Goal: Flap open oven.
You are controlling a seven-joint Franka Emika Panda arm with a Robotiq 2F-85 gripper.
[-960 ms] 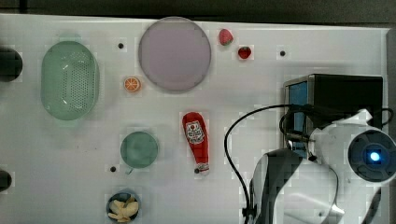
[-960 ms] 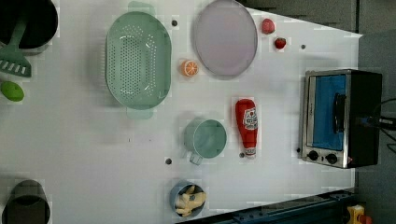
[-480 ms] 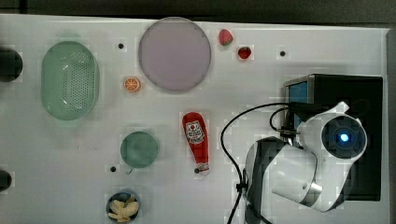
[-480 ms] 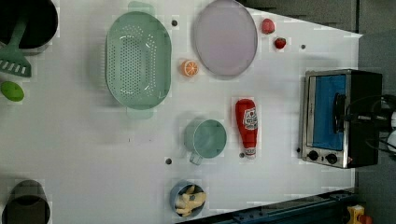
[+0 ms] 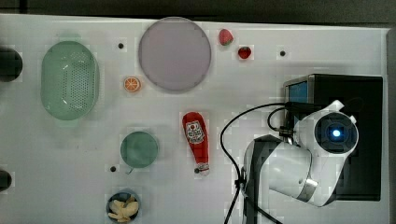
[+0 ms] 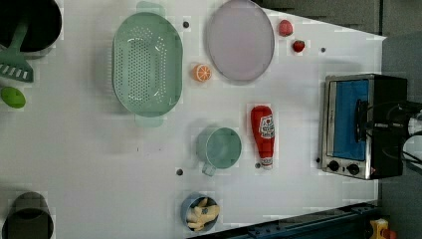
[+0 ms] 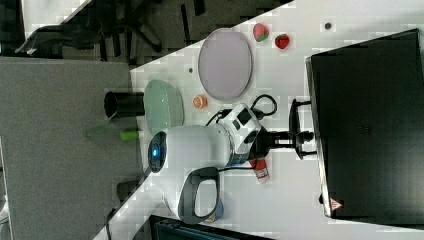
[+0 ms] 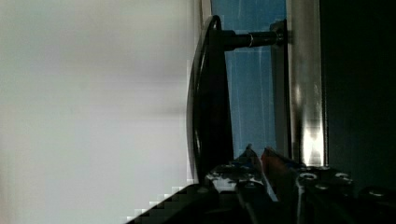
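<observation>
The oven (image 5: 348, 91) is a black box at the top view's right, its silver-framed blue glass door (image 6: 351, 117) lying flush in the frame. A black bar handle (image 8: 212, 93) stands off the door on posts. My gripper (image 8: 258, 156) is shut, its fingertips tucked into the gap between the bar and the glass, near the bar's middle. The left view doesn't show the gripper, only black cables at the oven's far edge. In the right view the gripper (image 7: 299, 136) meets the handle (image 7: 295, 107) in front of the oven (image 7: 370, 125). My white arm (image 5: 327, 140) covers the oven's front.
A red ketchup bottle (image 5: 196, 140) lies on the white table just off the oven's front. Farther away are a green cup (image 5: 139, 149), a green colander (image 5: 69, 79), a grey plate (image 5: 174, 53), an orange half (image 5: 132, 84) and a snack bowl (image 5: 122, 207). A black cable (image 5: 229, 135) loops beside the arm.
My arm has come down in front of the oven, and the gripper has come in to the door handle. The door has not moved.
</observation>
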